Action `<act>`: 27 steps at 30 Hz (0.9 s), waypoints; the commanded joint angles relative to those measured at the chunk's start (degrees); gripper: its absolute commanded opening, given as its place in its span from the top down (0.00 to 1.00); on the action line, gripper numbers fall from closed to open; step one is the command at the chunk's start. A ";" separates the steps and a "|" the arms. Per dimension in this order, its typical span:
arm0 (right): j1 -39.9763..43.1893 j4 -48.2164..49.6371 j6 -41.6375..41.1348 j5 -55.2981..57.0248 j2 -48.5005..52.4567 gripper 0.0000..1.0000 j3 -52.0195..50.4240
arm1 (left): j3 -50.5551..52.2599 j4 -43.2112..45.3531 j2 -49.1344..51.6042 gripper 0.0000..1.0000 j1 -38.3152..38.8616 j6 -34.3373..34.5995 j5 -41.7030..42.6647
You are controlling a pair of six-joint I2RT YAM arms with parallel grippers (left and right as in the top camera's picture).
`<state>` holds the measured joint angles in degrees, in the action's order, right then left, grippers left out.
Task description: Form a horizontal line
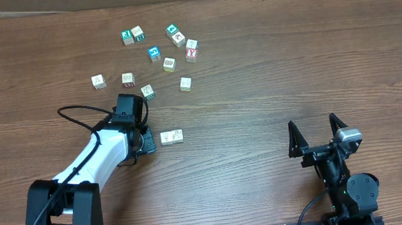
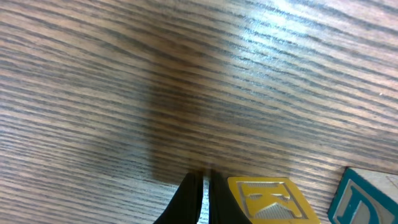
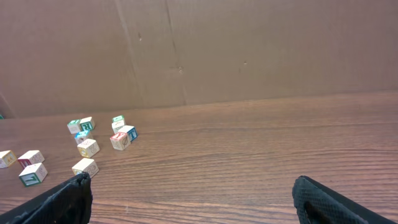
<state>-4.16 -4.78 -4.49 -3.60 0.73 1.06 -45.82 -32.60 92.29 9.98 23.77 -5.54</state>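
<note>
Your left claw is pressed together, empty. Row just beside it: pale yellow-edged cube, teal-edged cube, side by side. Right claw is spread.

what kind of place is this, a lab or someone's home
Likely a robotics lab bench, not a home: two robot arms at a wood-grain table, a plain cardboard backdrop, scattered letter cubes.

The row of cubes is pale, the table brown and wood-grained
</note>
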 commanded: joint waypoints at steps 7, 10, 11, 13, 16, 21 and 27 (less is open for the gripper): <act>0.07 0.13 0.07 0.48 -0.57 0.00 -0.59 | 0.48 1.68 0.70 0.96 -0.20 -0.87 3.65; 0.07 0.13 0.07 0.48 -0.57 0.00 -0.59 | 0.48 2.21 0.70 0.96 -0.20 -0.85 3.91; 0.07 0.13 0.07 0.48 -0.57 0.00 -0.59 | 0.46 2.25 0.70 0.96 -0.20 -0.85 3.91; 0.07 0.15 0.07 0.48 -0.57 0.00 -0.59 | 0.48 2.32 0.70 0.96 -0.20 -0.85 3.91; 0.07 0.13 0.07 0.48 -0.57 0.00 -0.59 | 0.48 2.71 0.70 0.96 -0.20 -0.85 3.91; 0.07 0.13 0.07 0.48 -0.57 0.00 -0.59 | 0.46 4.20 0.72 0.96 -0.20 -0.85 4.17; 0.07 0.13 0.07 0.48 -0.55 0.00 -0.59 | 0.48 5.46 0.70 0.96 -0.20 -0.85 5.73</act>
<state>-4.16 -4.80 -4.51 -3.60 0.73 1.06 -45.78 -27.57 92.40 9.98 23.77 -1.58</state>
